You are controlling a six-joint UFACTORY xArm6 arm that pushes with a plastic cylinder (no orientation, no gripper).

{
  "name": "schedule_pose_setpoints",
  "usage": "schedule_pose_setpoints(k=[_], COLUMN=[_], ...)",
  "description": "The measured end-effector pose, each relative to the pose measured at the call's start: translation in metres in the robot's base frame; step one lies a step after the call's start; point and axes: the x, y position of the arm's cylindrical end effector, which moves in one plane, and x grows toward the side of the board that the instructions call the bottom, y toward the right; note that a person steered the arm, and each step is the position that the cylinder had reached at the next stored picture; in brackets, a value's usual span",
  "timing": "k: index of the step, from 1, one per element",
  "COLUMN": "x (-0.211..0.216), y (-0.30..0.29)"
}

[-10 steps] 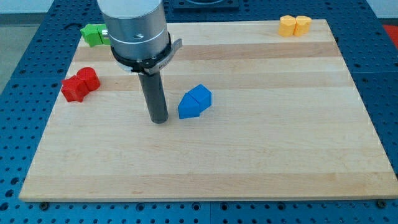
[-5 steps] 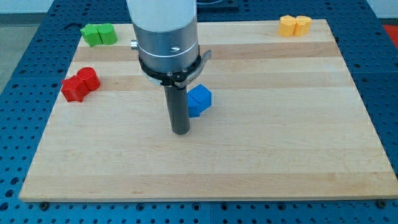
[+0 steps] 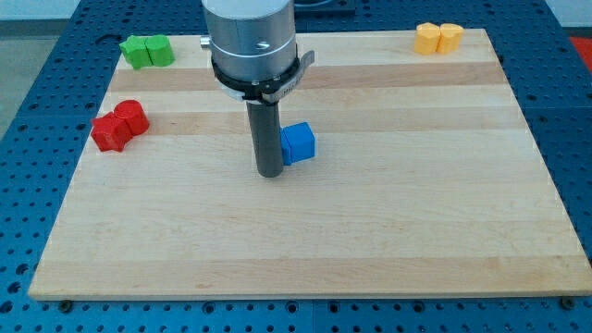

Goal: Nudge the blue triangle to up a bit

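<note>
Blue triangle [image 3: 298,143] mid-tabletop [image 3: 398,231], partly hidden behind upright rod, my tip [image 3: 269,173] touching its lower-left, red block [image 3: 118,126] far left, green block [image 3: 146,50] and yellow block [image 3: 437,37] at top corners, no claw.

I see bright, even overhead light across the wooden board [image 3: 388,213], with no hard glare on it. My rod throws only a faint, soft shadow at my tip [image 3: 269,174]. The metal collar [image 3: 254,55] above the board's top edge carries mild highlights. Focus is sharp throughout; the board's edges look straight, undistorted.
</note>
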Motion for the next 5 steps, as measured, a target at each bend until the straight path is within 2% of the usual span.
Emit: schedule_pose_setpoints(k=[3, 5], x=[-0.023, -0.009], y=[0.000, -0.001])
